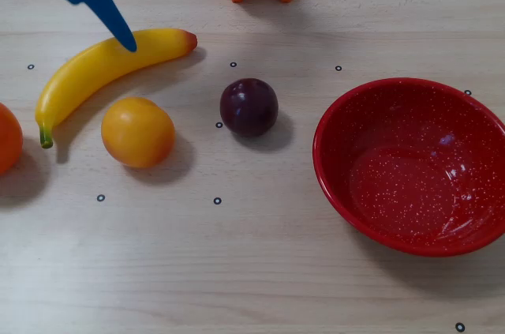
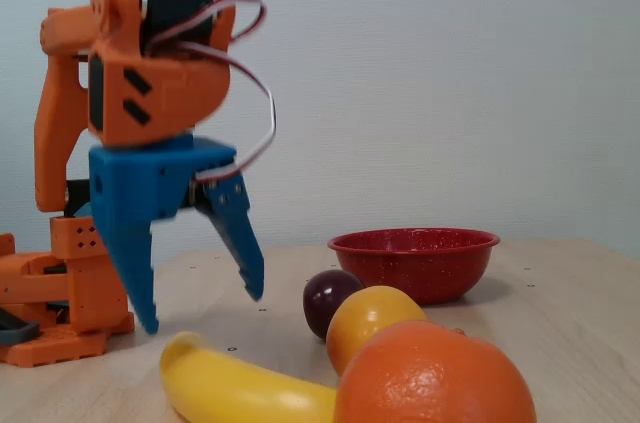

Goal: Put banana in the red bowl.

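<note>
While red bowl sits empty, hand gapes above banana.

Orange arm, blue end effector, red-white cables.

In the overhead view, the banana lay far left, an orange fruit just nearer, a plum mid-table, the bowl right, well apart.
</note>
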Tool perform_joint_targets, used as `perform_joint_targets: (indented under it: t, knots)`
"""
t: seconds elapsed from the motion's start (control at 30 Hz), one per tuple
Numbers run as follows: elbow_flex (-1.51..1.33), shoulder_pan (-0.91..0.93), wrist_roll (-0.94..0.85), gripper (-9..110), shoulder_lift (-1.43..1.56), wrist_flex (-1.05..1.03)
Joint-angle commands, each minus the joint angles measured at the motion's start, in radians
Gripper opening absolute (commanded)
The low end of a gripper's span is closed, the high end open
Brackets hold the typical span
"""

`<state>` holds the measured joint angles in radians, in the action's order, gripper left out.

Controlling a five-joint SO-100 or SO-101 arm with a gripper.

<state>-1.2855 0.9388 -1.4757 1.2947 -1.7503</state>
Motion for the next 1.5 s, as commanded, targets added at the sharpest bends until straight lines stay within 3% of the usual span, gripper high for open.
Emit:
perform_joint_targets:
  t: [0.0, 0.4, 0.97, 1.47]
  knots:
    - [0.121, 0.048, -0.012, 34, 0.012, -0.005]
    - [0.272, 0.095, -0.135, 40, -0.166, 0.008]
    - [0.301, 0.048, -0.178, 37, -0.23, -0.025]
    - [-0.021, -0.029, -0.089, 35, -0.097, 0.129]
